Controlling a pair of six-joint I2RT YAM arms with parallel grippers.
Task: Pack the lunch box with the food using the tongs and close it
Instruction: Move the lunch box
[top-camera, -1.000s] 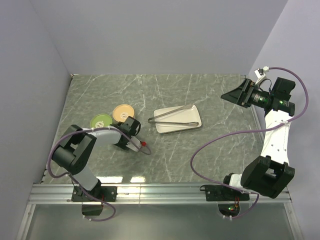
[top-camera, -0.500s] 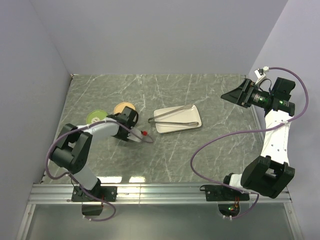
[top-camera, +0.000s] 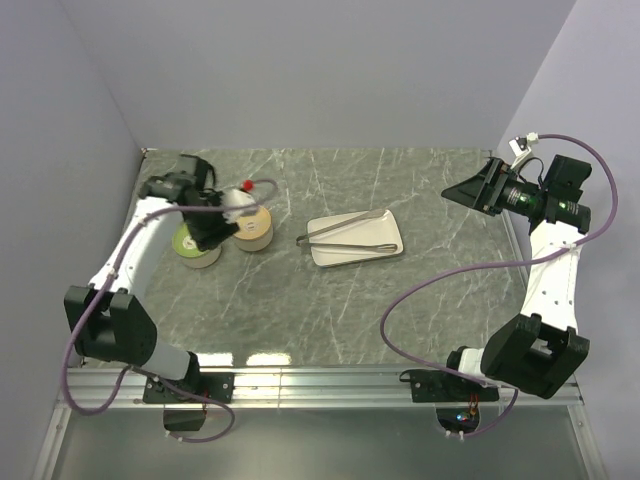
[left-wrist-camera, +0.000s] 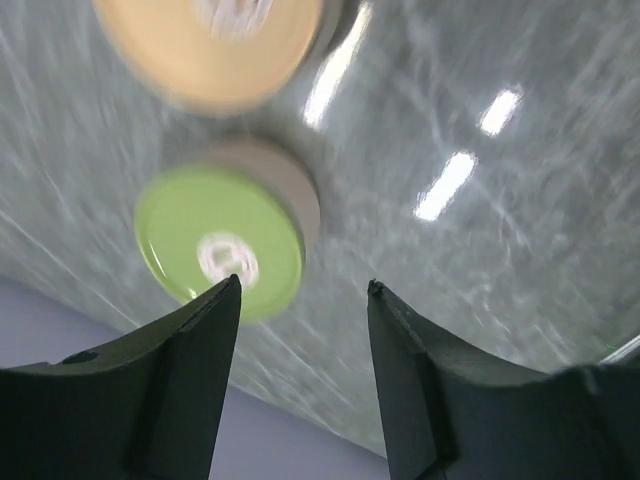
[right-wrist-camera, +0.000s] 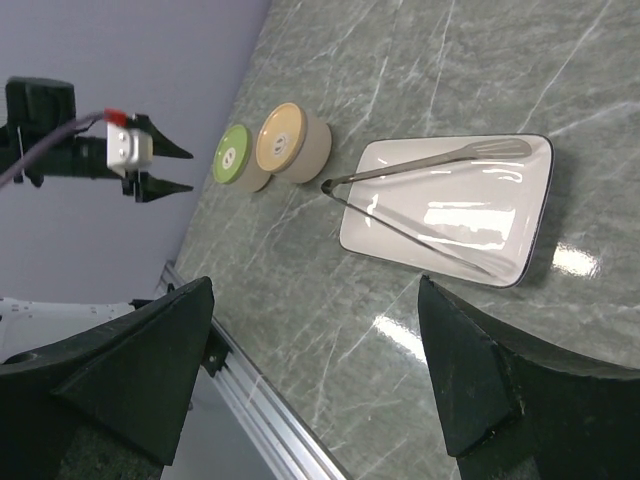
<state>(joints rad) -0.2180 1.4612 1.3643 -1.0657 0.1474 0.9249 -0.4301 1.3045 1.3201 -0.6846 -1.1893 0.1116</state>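
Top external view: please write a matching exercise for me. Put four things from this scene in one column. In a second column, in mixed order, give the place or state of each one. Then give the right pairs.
Column A
1. long silver metal tongs
2. round green-lidded container
3. left gripper
4. right gripper

Column B
a. open and empty, at the right side of the table
b. beside the round tan-lidded container
c. lying on the white rectangular plate
d. open and empty, above the two round containers

Pairs: 1-c, 2-b, 3-d, 4-a
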